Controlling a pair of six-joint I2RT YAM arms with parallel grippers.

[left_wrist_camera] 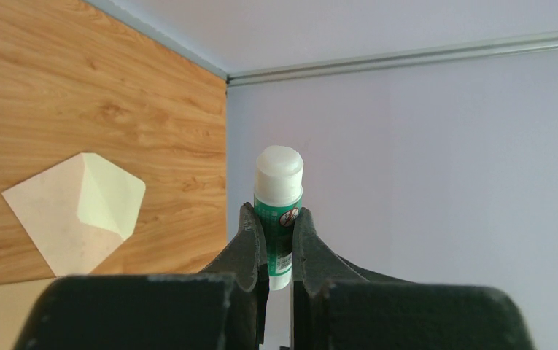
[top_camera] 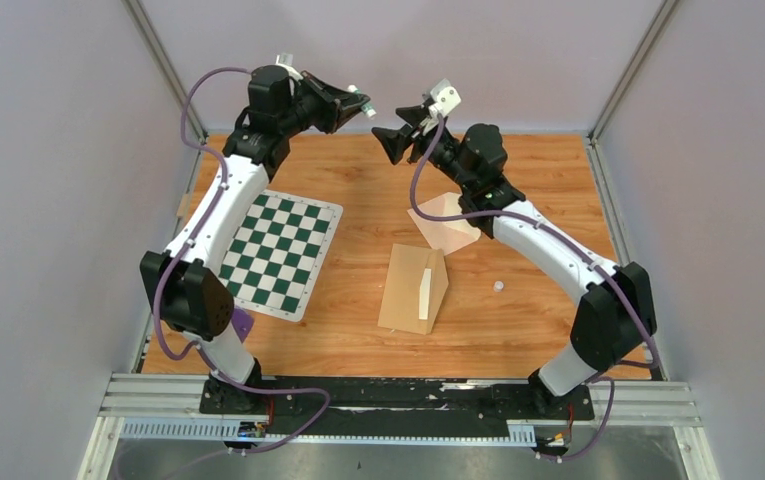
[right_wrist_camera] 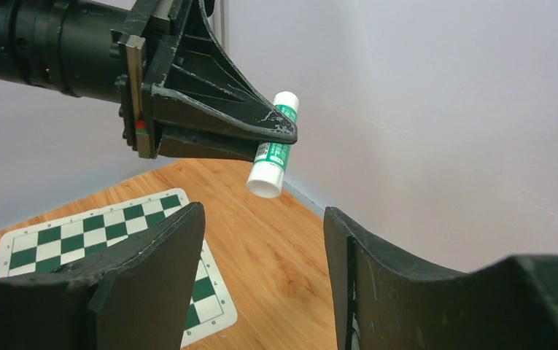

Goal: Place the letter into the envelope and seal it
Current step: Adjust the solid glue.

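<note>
Aloft, the left gripper [left_wrist_camera: 278,220] clamped a glue stick [left_wrist_camera: 279,175], right gripper [right_wrist_camera: 262,219] agape; the thin, limp letter [top_camera: 443,230] likely wanted an edge pinch.

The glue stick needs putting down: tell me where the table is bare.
Bare wood: the far strip between the checkered mat and the folded cream sheet; the near patch right of the envelope, apart from a small white cap. Crowded: the middle, where envelope and sheet lie close.

Place: a robot lab test cell.
Enclosure: pale panels [top_camera: 48,150] on aluminium posts [top_camera: 161,62] are boxing in the wooden table [top_camera: 518,340].
Mounting: left arm [top_camera: 220,205] and right arm [top_camera: 548,245] are sitting bolted to a slotted rail [top_camera: 158,395].
</note>
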